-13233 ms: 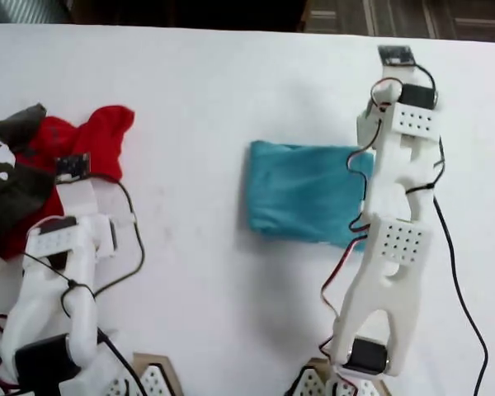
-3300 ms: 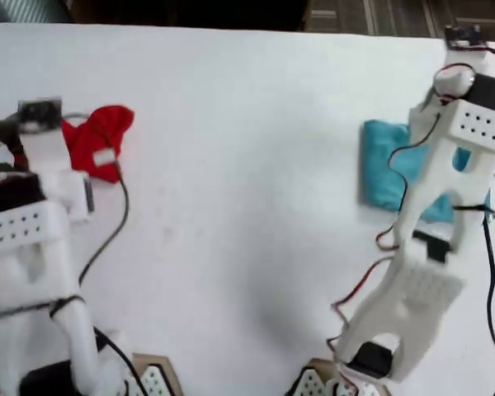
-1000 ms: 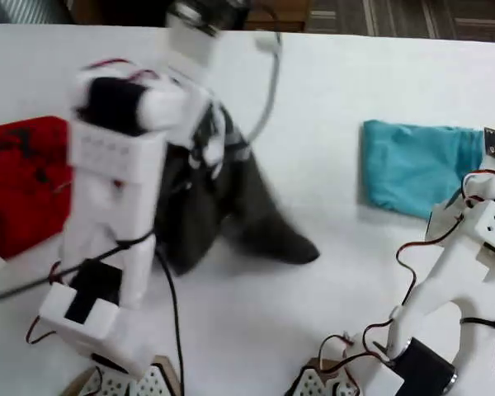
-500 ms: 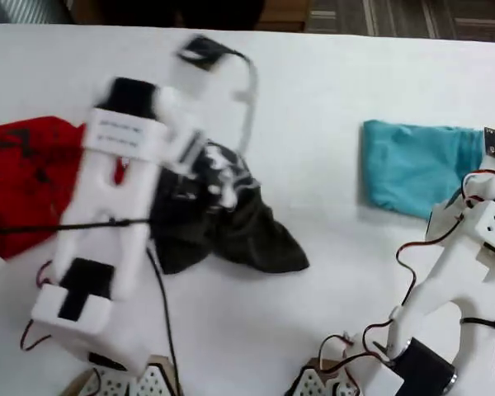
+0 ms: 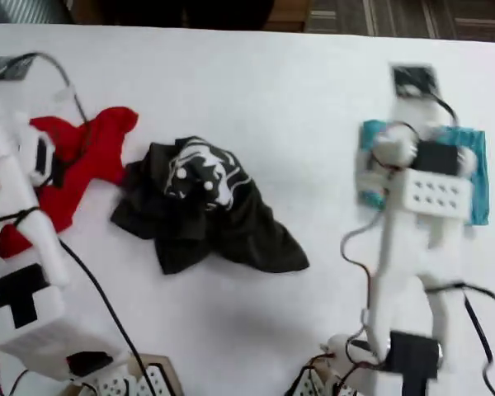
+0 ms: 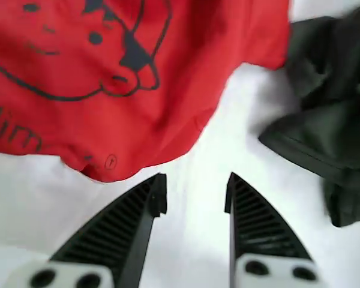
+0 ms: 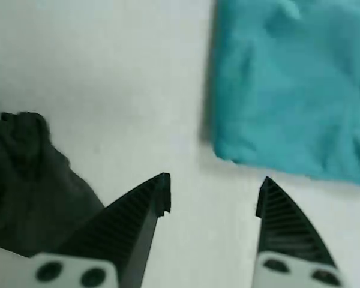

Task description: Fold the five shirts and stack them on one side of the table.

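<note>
Left jaws gape empty by the red shirt (image 6: 108, 72), right jaws likewise near the teal shirt (image 7: 294, 90)

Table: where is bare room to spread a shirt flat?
Free: the table between the black shirt and the teal shirt, and the far strip beyond them. Crowded: the left side, where the red shirt lies close beside the black one.

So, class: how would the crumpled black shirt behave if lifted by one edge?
Probably floppy: the black shirt lies in a creased heap, so it would likely drape and hang. It looks light, being thin cloth. Pushed, it would probably bunch up rather than slide whole across the table.
</note>
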Controlling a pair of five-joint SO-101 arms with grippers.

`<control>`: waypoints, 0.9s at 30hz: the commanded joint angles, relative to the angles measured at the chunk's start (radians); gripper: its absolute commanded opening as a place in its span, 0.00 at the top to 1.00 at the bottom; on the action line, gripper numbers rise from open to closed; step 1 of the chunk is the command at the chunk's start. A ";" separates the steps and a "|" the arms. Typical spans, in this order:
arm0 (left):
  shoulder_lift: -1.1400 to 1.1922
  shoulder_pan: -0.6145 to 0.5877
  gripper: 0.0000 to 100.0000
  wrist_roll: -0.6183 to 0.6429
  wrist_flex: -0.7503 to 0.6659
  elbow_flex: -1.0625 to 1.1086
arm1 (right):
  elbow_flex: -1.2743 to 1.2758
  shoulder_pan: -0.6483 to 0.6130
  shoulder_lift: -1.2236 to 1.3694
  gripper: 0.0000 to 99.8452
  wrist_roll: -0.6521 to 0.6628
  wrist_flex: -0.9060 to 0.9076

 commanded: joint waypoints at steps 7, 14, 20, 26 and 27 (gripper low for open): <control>-0.043 -0.160 0.82 -0.006 -0.583 0.516 | -0.658 -0.352 0.476 0.77 -0.032 0.154; -0.052 -0.451 0.84 0.061 -0.747 0.530 | -1.059 -0.504 0.734 0.77 -0.031 0.283; -0.051 -0.588 0.84 0.153 -0.681 0.400 | -1.125 -0.636 0.865 0.77 -0.031 0.283; -0.048 -0.681 0.83 0.215 -0.660 0.245 | -1.123 -0.750 0.954 0.77 0.028 0.283; -0.046 -0.689 0.83 0.215 -0.660 0.226 | -1.122 -0.759 0.964 0.77 0.040 0.285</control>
